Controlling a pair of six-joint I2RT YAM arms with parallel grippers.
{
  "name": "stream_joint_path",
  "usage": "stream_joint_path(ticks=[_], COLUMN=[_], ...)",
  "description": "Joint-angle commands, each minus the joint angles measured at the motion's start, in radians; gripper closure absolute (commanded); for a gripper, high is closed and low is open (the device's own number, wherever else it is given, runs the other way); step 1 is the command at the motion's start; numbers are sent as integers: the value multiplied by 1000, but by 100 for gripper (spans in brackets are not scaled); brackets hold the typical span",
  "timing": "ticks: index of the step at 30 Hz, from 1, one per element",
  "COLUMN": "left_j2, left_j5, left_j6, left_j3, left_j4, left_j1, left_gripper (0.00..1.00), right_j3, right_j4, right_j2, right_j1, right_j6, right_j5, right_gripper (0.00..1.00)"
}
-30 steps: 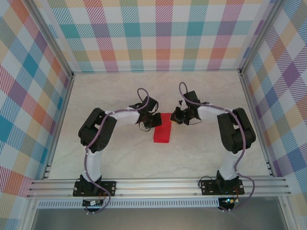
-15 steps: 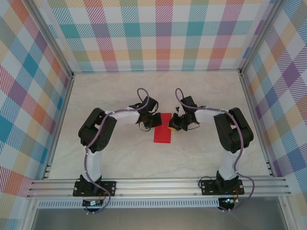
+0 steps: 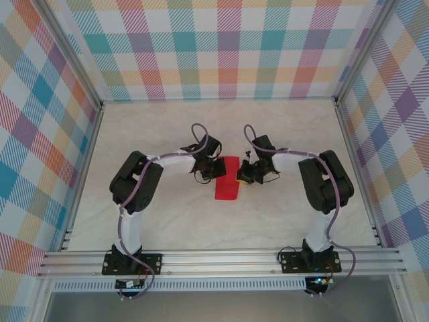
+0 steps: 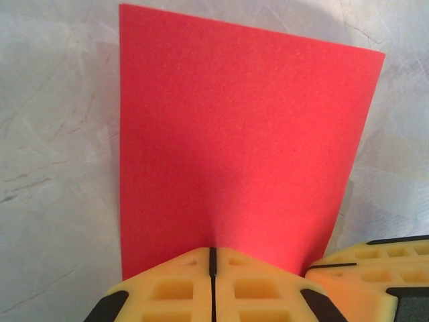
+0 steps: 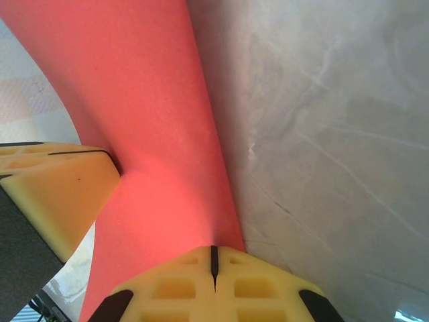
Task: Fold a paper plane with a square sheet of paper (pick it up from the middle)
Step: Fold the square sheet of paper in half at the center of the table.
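Both the left pincer (image 4: 212, 253) and right pincer (image 5: 214, 249) pinch, we think, the square sheet of paper (image 4: 234, 134): a plain red rectangle.

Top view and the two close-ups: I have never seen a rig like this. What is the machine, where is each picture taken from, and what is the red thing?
Two robot arms are bolted at the near edge of a table. The wide picture looks down from above and behind them. Each close-up comes from a camera on one wrist, so that arm's own yellow fingers sit at the bottom. The red thing is a piece of red paper. The left gripper and right gripper are closed, each apparently pinching an opposite edge.
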Motion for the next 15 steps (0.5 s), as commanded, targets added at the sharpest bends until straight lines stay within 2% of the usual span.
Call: stream_joint_path(ticks=[1,7,15], left_j2=[45,49,71], left_j5=[-67,-75,-71], left_j6=[1,0,-11], left_j3=[4,3,29], left_j4=[-91,-95,-93], left_j1=[-9,-9,-9], left_gripper=[93,93,93], right_j3=[-42,-114,-139], right_j4=[6,53,54], right_j2=[-90,-156,-99], right_j1=[0,2,19], right_j6=[-31,-14,-29], right_j5=[-47,-154,-141], right_gripper=[100,99,99])
